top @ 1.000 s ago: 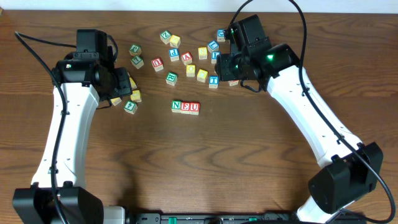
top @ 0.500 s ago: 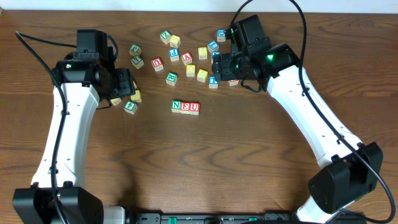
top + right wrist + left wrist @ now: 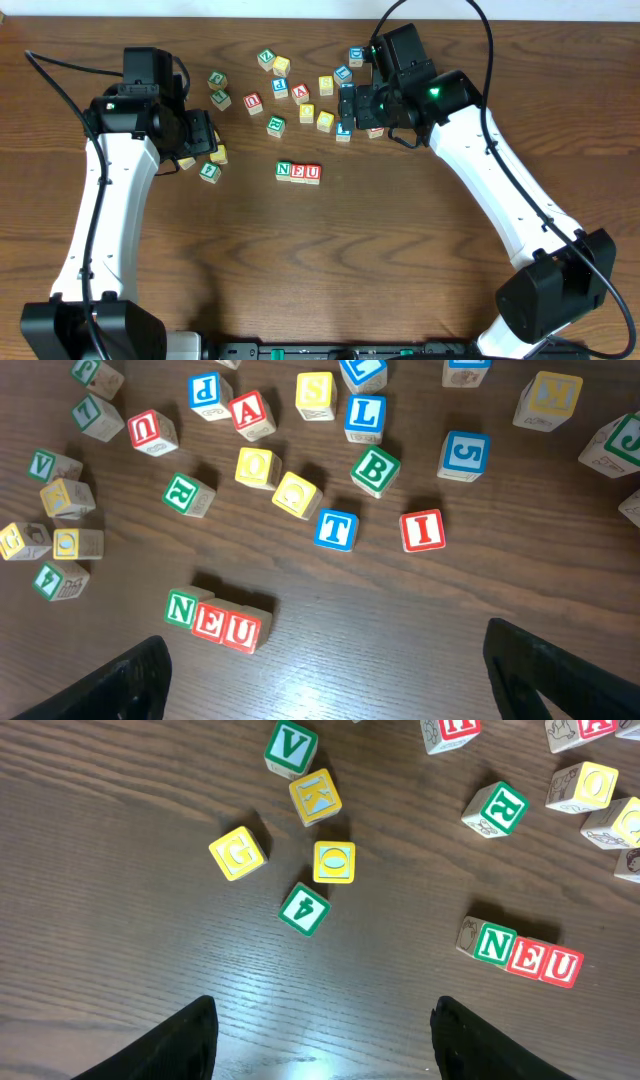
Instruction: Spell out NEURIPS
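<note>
Bare worktop (image 3: 380, 640) lies right of the N-E-U row (image 3: 213, 621), open to approach. The red I cube (image 3: 422, 530) has free room below and to its right; the blue T cube (image 3: 335, 529) stands near on its left.

Light: bright, even, from overhead.
Glare: I see a pale sheen on the table (image 3: 300, 1040) in both wrist views.
Shadows: soft, short.
Focus: sharp.
</note>
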